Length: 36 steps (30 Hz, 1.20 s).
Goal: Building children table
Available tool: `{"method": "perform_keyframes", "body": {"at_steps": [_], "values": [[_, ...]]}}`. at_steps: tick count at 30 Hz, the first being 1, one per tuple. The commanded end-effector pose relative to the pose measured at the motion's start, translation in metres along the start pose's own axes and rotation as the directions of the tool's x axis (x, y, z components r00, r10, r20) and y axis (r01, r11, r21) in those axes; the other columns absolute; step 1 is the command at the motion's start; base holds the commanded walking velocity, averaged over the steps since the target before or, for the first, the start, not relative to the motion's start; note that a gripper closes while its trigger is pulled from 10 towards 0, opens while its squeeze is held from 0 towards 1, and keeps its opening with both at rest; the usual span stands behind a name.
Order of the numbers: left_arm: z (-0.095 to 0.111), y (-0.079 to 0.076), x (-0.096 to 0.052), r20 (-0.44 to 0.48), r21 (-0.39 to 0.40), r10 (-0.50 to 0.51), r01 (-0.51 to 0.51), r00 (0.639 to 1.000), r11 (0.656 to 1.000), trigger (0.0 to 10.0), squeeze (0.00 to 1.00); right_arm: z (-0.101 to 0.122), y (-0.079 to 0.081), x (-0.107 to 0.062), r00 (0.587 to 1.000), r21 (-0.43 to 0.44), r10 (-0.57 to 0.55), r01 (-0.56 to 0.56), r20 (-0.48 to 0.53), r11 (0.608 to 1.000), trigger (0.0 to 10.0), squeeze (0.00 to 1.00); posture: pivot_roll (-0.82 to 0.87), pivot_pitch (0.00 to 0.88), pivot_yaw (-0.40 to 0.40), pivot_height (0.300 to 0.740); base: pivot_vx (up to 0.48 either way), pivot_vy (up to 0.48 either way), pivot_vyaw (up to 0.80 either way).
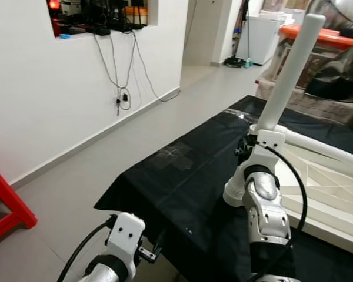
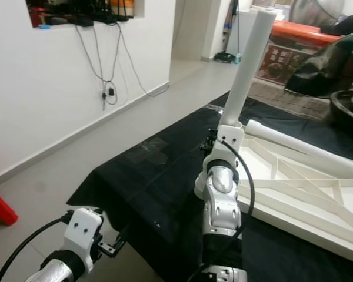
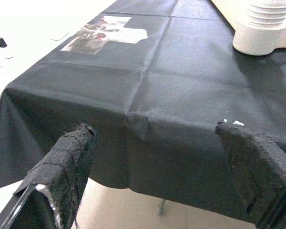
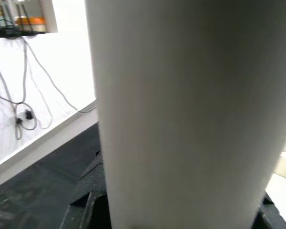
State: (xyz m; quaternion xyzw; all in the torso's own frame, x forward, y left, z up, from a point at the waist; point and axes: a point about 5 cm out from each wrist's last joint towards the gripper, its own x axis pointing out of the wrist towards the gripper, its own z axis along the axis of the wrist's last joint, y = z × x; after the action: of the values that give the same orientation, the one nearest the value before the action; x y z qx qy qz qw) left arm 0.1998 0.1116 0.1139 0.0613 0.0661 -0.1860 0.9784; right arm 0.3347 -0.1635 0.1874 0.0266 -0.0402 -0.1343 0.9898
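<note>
On the far left a red stool (image 1: pixel 6 202) stands on the floor by the white wall, and cables (image 1: pixel 122 76) hang down that wall. My left gripper (image 3: pixel 157 162) is low at the near left, just before the near edge of the black cloth (image 1: pixel 182 176); its two fingers (image 3: pixel 69 162) stand wide apart and hold nothing. The cloth covers a low surface and hangs over its edge. To the right, my right gripper (image 1: pixel 247 147) is clenched on the white leg (image 1: pixel 288 73), near its lower part. The leg is tilted, with its top leaning to the far right. Its ribbed foot (image 1: pixel 234 192) is near my right wrist, close to the cloth. At the right, the white tabletop (image 1: pixel 326 188) lies on the cloth with its ribbed underside up, beside the leg.
</note>
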Motion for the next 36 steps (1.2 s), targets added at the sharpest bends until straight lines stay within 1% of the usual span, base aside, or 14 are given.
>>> {"method": "perform_keyframes", "body": {"at_steps": [1,6,7,9,13,15,17,18,21,29,30,31,32,36], "values": [[-0.004,0.001,0.001,-0.017,-0.012,0.007,-0.007,1.000,1.000,10.0,0.00,-0.017,0.027,-0.012,0.995,0.097,0.099,-0.096,-0.028,0.991,10.0,1.00,0.23,0.000,-0.083,0.740,0.000,0.000,0.00],[-0.004,0.001,0.002,-0.015,-0.012,0.008,-0.008,1.000,1.000,10.0,0.00,-0.012,0.036,-0.005,0.972,0.129,0.233,-0.236,0.035,0.963,10.0,1.00,0.23,0.000,-0.083,0.740,0.000,0.000,0.00],[-0.004,0.001,0.003,-0.015,-0.012,0.009,-0.009,1.000,1.000,10.0,0.00,-0.011,0.036,0.003,0.946,0.146,0.322,-0.325,0.047,0.934,10.0,0.00,0.23,0.000,-0.084,0.740,0.000,0.000,0.00],[-0.005,0.001,0.003,-0.016,-0.012,0.009,-0.010,1.000,1.000,10.0,0.00,-0.009,0.034,0.009,0.927,0.155,0.372,-0.375,0.049,0.914,10.0,0.00,0.23,0.000,-0.084,0.740,0.000,0.000,0.00],[-0.005,0.001,0.003,-0.015,-0.013,0.009,-0.010,1.000,1.000,10.0,0.00,0.001,0.031,0.021,0.709,0.202,0.704,-0.696,0.042,0.689,10.0,0.00,0.23,0.000,-0.086,0.740,0.000,0.000,0.00],[-0.005,0.001,0.003,-0.015,-0.013,0.009,-0.010,1.000,1.000,10.0,0.00,0.001,0.031,0.021,0.709,0.202,0.704,-0.696,0.042,0.689,10.0,0.00,0.23,0.000,-0.086,0.740,0.000,0.000,0.00],[-0.005,0.001,0.004,-0.015,-0.014,0.008,-0.008,1.000,1.000,10.0,0.00,0.004,0.028,0.023,0.542,0.200,0.840,-0.824,0.004,0.530,10.0,0.00,0.23,0.000,-0.083,0.740,0.000,0.000,0.00],[-0.005,0.001,0.004,-0.015,-0.014,0.008,-0.008,1.000,1.000,10.0,0.00,0.004,0.028,0.023,0.542,0.200,0.840,-0.824,0.004,0.530,10.0,0.00,0.23,0.000,-0.083,0.740,0.000,0.000,0.00],[-0.005,0.001,0.004,-0.014,-0.015,0.009,-0.009,1.000,1.000,10.0,0.00,0.009,0.037,0.014,0.156,0.178,0.987,-0.971,-0.050,0.162,10.0,0.00,0.25,0.000,-0.093,0.740,0.000,0.000,0.00],[-0.004,0.000,0.002,-0.010,-0.016,0.014,-0.014,1.000,1.000,10.0,0.00,0.006,0.061,0.008,-0.114,0.172,0.988,-0.981,-0.103,-0.095,10.0,0.00,0.27,0.000,-0.101,0.740,0.000,0.000,0.00],[-0.003,0.000,0.001,-0.010,-0.017,0.015,-0.015,1.000,1.000,10.0,0.00,0.004,0.065,0.006,-0.148,0.173,0.982,-0.977,-0.118,-0.127,4.9,0.00,0.27,0.000,-0.103,0.740,0.000,0.000,0.00],[-0.003,0.000,0.001,-0.010,-0.017,0.015,-0.015,1.000,1.000,10.0,0.00,0.004,0.065,0.006,-0.148,0.173,0.982,-0.977,-0.118,-0.127,4.9,0.00,0.27,0.000,-0.103,0.740,0.000,0.000,0.00],[-0.003,0.000,0.001,-0.010,-0.018,0.016,-0.016,1.000,1.000,10.0,0.00,0.002,0.068,0.004,-0.169,0.167,0.977,-0.975,-0.130,-0.146,0.0,0.00,0.27,0.000,-0.101,0.740,0.000,0.000,0.00],[-0.003,0.000,0.001,-0.011,-0.018,0.017,-0.017,1.000,1.000,10.0,0.00,-0.002,0.073,0.003,-0.137,0.150,0.982,-0.982,-0.133,-0.116,0.0,0.00,0.27,0.000,-0.102,0.740,0.000,0.000,0.00]]}}
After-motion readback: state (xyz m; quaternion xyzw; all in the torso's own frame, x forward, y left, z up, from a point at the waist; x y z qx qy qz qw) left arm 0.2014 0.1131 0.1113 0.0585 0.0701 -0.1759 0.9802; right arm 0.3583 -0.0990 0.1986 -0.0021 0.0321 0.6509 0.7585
